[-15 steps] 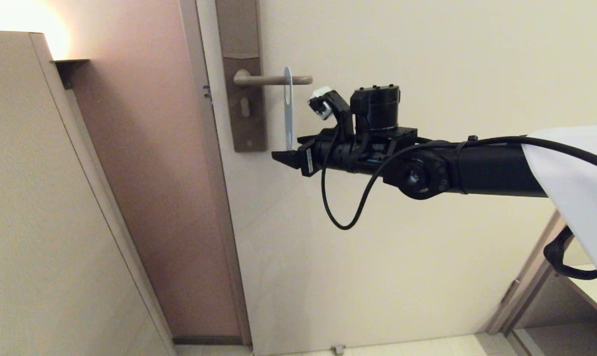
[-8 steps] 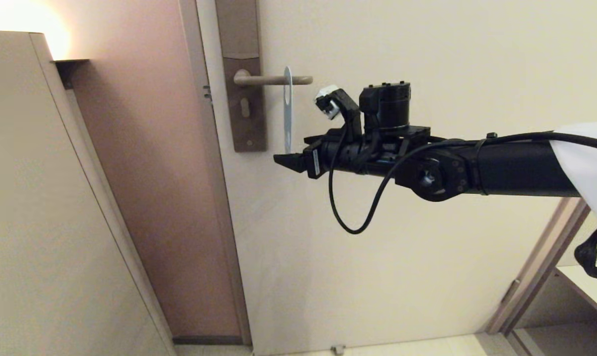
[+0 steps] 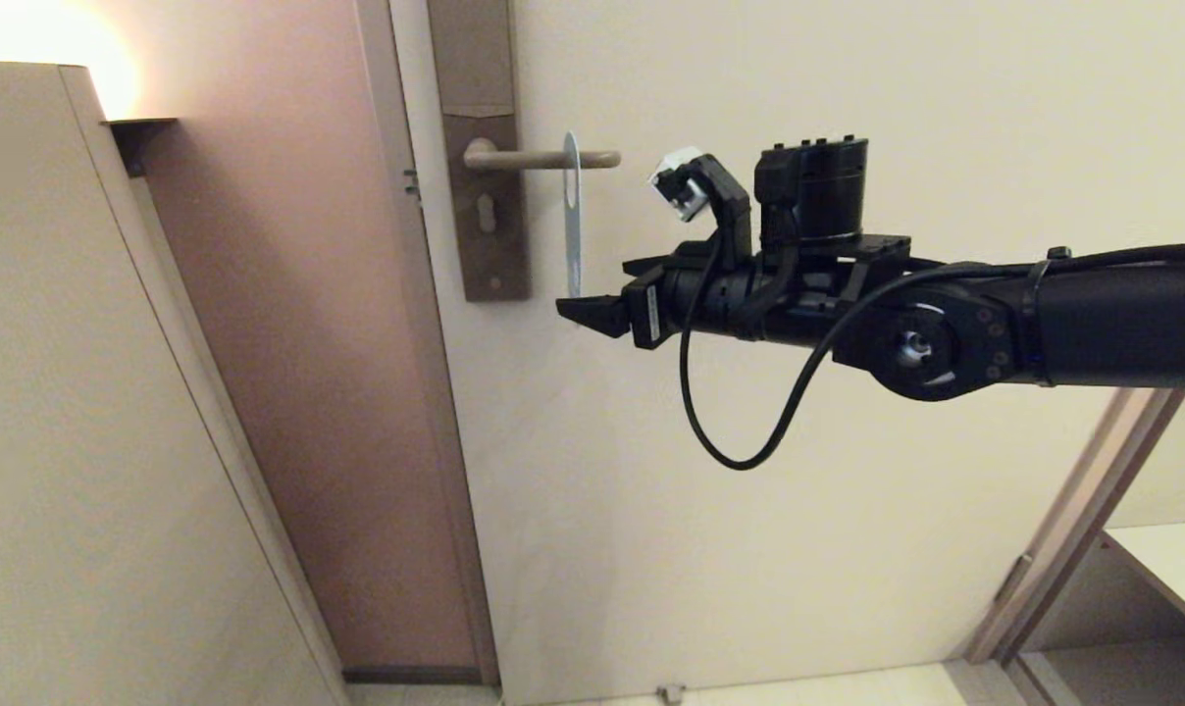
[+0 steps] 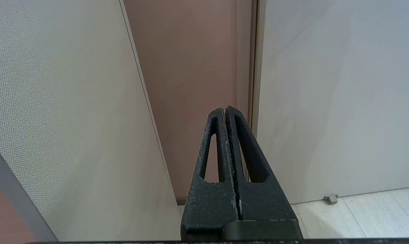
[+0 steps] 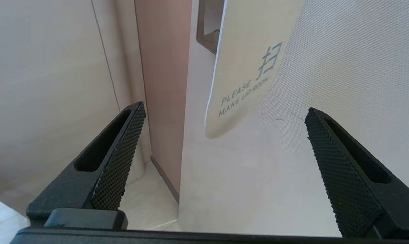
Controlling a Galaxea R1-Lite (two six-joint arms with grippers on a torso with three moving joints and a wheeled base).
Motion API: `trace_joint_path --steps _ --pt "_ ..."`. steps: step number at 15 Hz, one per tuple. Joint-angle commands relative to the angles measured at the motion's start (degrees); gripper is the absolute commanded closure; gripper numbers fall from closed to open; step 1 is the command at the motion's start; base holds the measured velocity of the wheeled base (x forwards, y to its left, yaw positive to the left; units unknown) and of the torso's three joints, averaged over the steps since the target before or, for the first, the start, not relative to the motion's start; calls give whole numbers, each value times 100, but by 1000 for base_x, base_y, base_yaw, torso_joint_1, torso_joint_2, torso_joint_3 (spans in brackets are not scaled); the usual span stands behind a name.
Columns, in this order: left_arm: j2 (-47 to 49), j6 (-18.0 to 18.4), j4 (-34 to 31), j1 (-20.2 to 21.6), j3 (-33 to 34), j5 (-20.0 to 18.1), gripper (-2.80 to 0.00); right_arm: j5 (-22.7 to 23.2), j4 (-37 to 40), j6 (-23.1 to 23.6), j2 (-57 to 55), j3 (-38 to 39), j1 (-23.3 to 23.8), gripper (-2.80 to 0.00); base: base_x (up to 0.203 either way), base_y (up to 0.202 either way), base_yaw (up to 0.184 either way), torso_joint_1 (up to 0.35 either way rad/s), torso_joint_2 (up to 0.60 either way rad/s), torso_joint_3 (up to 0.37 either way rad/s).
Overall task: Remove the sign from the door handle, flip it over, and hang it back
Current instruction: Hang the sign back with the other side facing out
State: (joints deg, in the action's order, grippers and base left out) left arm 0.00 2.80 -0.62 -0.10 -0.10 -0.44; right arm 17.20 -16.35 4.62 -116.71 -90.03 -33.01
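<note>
White sign (image 5: 245, 74) reads "PLEASE MAKE UP ROOM"; right claw (image 5: 224, 159) spread, left claw (image 4: 226, 113) pressed together.

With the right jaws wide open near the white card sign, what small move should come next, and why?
Probably a short advance of the right gripper toward the lower end of the white card sign, then closing. The jaws stand wide open and empty, the sign hangs free on the beige-grey lever door handle, and its lower edge lies ahead of the jaws, not yet between them.
</note>
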Motion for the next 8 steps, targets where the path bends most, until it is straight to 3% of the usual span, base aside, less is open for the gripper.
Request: trace_joint_path --steps 1,8 --pt "9 1 0 1 1 0 0 2 -41 3 175 99 13 -280 0 0 0 0 0 0" --pt "9 1 0 1 1 0 0 -6 -61 -5 263 223 67 -280 0 0 0 0 0 0"
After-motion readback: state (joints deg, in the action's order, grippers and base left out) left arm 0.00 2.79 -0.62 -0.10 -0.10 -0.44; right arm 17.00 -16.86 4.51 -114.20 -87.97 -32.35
